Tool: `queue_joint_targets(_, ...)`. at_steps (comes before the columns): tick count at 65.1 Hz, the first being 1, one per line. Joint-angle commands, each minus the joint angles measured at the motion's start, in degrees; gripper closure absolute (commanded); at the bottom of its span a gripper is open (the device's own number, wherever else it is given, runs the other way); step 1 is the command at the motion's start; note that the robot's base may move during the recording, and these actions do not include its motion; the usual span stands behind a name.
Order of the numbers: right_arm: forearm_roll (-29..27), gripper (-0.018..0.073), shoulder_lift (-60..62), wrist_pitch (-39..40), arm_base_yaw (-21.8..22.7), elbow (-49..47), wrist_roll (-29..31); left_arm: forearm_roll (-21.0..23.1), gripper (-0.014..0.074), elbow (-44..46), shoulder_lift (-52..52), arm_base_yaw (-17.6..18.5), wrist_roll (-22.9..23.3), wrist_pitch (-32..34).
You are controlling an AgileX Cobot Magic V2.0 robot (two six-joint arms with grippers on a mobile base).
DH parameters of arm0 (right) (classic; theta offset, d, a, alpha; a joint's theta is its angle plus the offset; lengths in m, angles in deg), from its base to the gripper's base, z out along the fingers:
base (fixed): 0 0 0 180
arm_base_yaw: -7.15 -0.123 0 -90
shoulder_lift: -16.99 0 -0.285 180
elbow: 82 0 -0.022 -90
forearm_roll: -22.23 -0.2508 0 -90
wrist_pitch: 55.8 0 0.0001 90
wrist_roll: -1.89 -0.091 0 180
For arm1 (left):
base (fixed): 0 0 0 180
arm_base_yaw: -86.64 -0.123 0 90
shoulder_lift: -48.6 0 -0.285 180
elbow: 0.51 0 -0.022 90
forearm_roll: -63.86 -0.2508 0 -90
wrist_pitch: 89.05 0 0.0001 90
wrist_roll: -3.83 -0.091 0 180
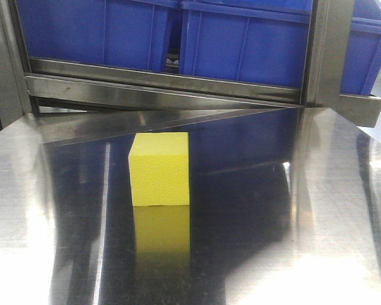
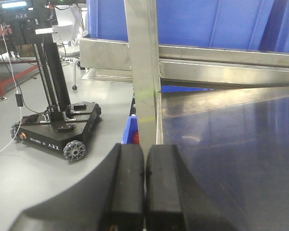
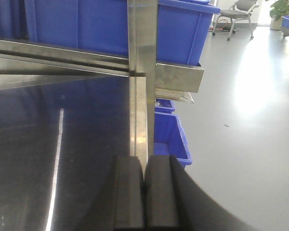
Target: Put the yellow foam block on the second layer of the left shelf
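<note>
Now | yellow foam block (image 1: 159, 169) on table (image 1: 292, 222) | left end effector (image 2: 144, 185) closed

"ARX" stands in white on the black wheeled base (image 2: 55, 132) on the floor, left of and beyond the left gripper (image 2: 144, 155) — and again on the black box (image 2: 25, 20) higher up, farther left. The smaller lettering beside it is unreadable.

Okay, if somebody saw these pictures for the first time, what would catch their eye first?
The yellow foam block stands alone on the mirror-bright steel surface, its reflection showing just in front of it. Behind it, big blue bins fill the shelf above the surface. In the wrist views, the left gripper and right gripper are both shut and empty, with the block out of their sight.
</note>
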Motion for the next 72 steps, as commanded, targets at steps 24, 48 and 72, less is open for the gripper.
queue_joint_targets(24, 0.1, 0.0503, 1.0, 4.9, 0.2, -1.3, 0.4, 0.0, 0.0460, -1.5, -0.8, 0.2, 0.2, 4.8)
queue_joint_targets(48, 0.1, 0.0503, 1.0, 5.2, 0.2, -1.3, 0.4, 0.0, 0.0460, -1.5, -0.8, 0.2, 0.2, 4.8)
queue_joint_targets(72, -0.2, 0.0503, -2.0, -2.4, 0.2, -17.1, 0.4, 0.0, 0.0460, -1.5, -0.8, 0.2, 0.2, 4.8)
